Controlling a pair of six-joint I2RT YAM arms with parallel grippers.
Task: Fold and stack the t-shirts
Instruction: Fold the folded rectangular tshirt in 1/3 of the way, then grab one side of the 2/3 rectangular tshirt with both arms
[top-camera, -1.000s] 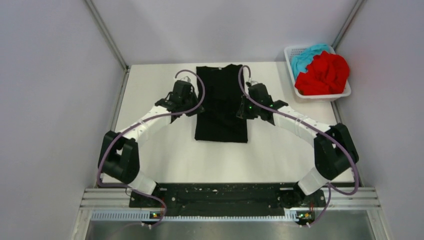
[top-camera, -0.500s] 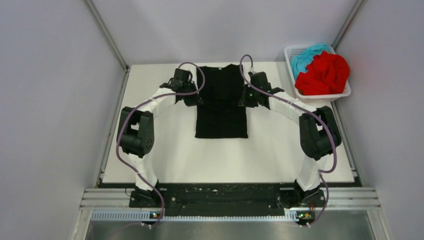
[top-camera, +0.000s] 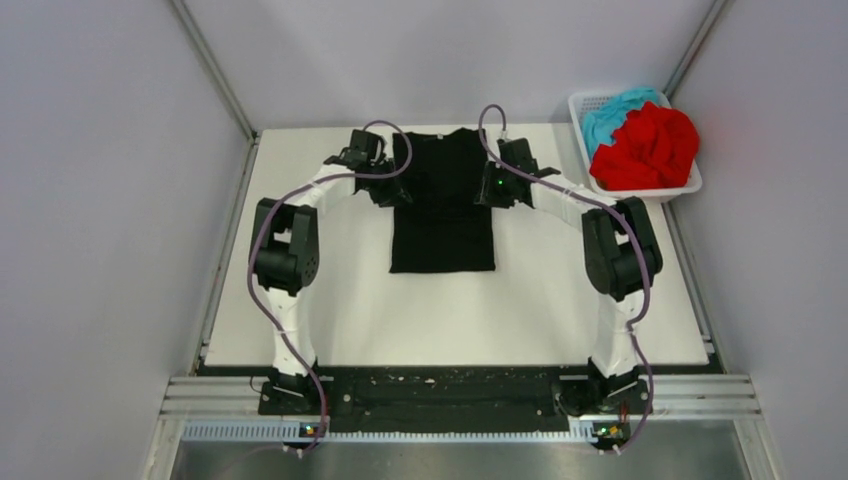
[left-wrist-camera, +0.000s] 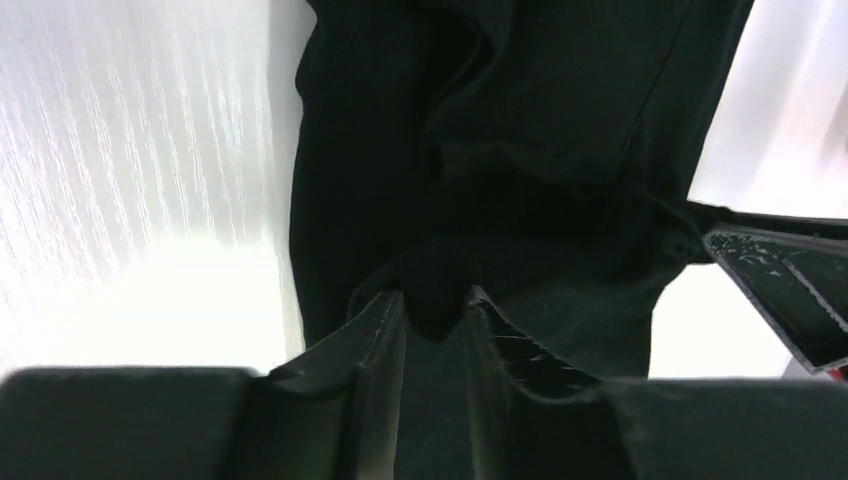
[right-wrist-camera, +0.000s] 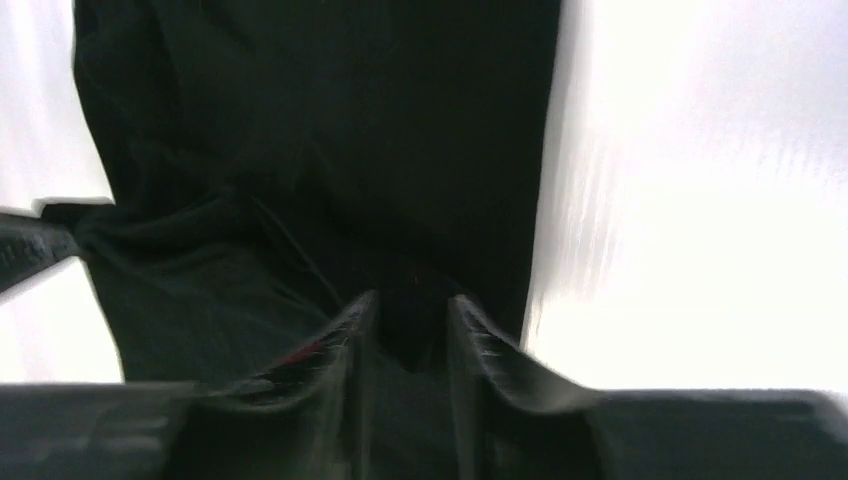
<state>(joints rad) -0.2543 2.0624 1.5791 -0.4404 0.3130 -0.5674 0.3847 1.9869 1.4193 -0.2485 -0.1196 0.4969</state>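
The black t-shirt (top-camera: 443, 215) lies folded into a narrow strip at the far middle of the table, collar toward the back. My left gripper (top-camera: 393, 192) is letting go of a pinch of the black cloth at the strip's left edge, as the left wrist view (left-wrist-camera: 436, 300) shows. My right gripper (top-camera: 490, 192) is letting go of the cloth at the right edge, as the right wrist view (right-wrist-camera: 410, 310) shows. The red t-shirt (top-camera: 648, 148) and the teal-blue t-shirt (top-camera: 612, 110) lie crumpled in the white basket (top-camera: 688, 188).
The basket stands at the table's far right corner against the wall. Grey walls close in on both sides and the back. Bare white table (top-camera: 440, 320) lies in front of the shirt.
Both arms have reached further back along the shirt's edges, their elbows rising and drawing in. The shirt's upper part has stayed where it was.
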